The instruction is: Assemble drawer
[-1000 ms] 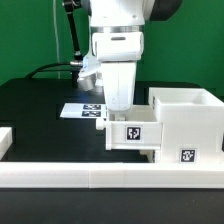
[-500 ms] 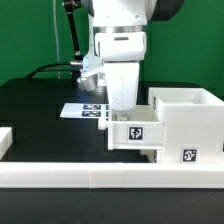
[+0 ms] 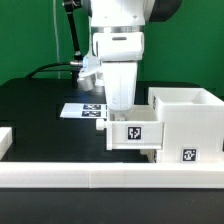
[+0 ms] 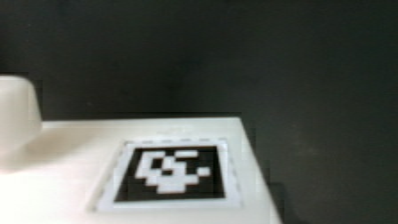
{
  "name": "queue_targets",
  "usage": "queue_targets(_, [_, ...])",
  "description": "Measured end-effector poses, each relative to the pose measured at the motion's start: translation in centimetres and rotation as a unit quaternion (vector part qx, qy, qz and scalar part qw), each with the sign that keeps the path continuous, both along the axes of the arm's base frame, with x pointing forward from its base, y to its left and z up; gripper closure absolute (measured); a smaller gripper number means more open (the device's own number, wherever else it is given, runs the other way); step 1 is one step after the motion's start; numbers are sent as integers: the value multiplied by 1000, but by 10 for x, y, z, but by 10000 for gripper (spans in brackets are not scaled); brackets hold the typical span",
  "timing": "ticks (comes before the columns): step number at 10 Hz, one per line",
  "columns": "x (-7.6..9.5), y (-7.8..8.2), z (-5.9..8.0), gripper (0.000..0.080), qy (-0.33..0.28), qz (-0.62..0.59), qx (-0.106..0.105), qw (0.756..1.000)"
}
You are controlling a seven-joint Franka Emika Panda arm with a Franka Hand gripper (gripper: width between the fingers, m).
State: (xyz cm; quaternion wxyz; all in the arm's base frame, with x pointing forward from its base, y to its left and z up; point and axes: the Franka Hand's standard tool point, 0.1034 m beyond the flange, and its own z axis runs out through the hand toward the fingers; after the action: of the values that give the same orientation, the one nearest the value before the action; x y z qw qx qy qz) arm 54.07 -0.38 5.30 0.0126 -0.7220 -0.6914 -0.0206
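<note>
On the black table (image 3: pixel 35 95), the gripper (image 3: pixel 122 108) hangs over a small white drawer (image 3: pixel 133 133) beside the box (image 3: pixel 185 122), fingers hidden, both parts bearing unreadable black-and-white marker tags (image 4: pixel 171 173).

White tagged drawer parts (image 3: pixel 165 128) upright, touching

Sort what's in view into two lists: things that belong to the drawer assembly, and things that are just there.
Part of the job:
- drawer box, open on top
- smaller drawer piece with a black-and-white tag, under the gripper

Just there:
- marker board flat on the black table
- white rail along the front
- black cable at the back
</note>
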Motion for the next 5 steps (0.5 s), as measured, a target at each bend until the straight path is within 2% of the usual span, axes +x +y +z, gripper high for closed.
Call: queue_targets(5, [-1, -1, 0, 757, 7, 0, -1, 1000])
